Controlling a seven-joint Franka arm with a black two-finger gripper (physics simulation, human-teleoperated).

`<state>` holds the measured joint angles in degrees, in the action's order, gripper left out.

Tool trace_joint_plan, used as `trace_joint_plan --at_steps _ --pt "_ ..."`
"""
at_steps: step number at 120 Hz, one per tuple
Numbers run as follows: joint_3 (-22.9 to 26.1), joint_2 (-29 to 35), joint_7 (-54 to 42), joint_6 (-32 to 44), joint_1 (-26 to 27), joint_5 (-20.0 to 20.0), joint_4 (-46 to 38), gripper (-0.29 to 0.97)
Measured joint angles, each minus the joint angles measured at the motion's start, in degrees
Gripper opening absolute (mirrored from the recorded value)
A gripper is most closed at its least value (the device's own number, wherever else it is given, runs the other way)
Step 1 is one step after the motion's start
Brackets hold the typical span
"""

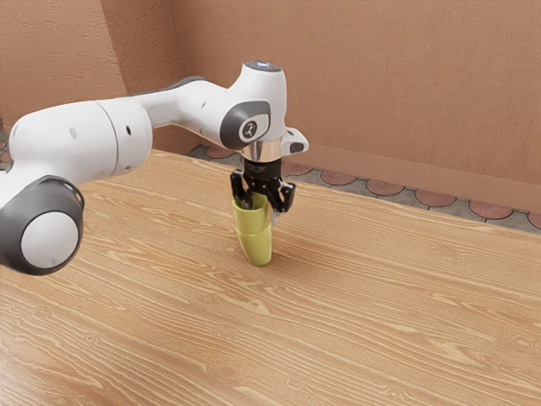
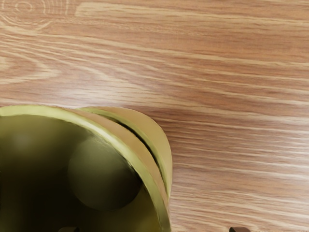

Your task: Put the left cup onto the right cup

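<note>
Two yellow-green cups stand stacked on the wooden table (image 1: pixel 406 296). The upper cup (image 1: pixel 250 216) sits nested inside the lower cup (image 1: pixel 259 250), which rests on the table and leans slightly. My gripper (image 1: pixel 262 201) hangs straight down over the upper cup's rim, its black fingers spread apart on either side of the rim wall, open. In the wrist view the upper cup's inside (image 2: pixel 72 174) lies right under my hand, and the lower cup's rim (image 2: pixel 155 135) shows as a crescent just outside it.
Bare wood-grain tabletop surrounds the stack on all sides. A brown wall (image 1: pixel 406 76) and a strip of tiled floor (image 1: pixel 397 188) lie beyond the table's far edge.
</note>
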<state>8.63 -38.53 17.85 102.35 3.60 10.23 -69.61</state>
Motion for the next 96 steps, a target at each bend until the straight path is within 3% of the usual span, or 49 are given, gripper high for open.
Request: trace_joint_plan --at_steps 35,80,96 --pt "-0.05 0.33 0.03 0.15 0.0 0.03 0.24 0.61" --pt "-0.43 9.68 0.09 0.12 -0.35 5.13 0.31 0.67" --pt "-0.45 13.64 0.12 0.08 -1.98 5.23 -4.58 0.67"
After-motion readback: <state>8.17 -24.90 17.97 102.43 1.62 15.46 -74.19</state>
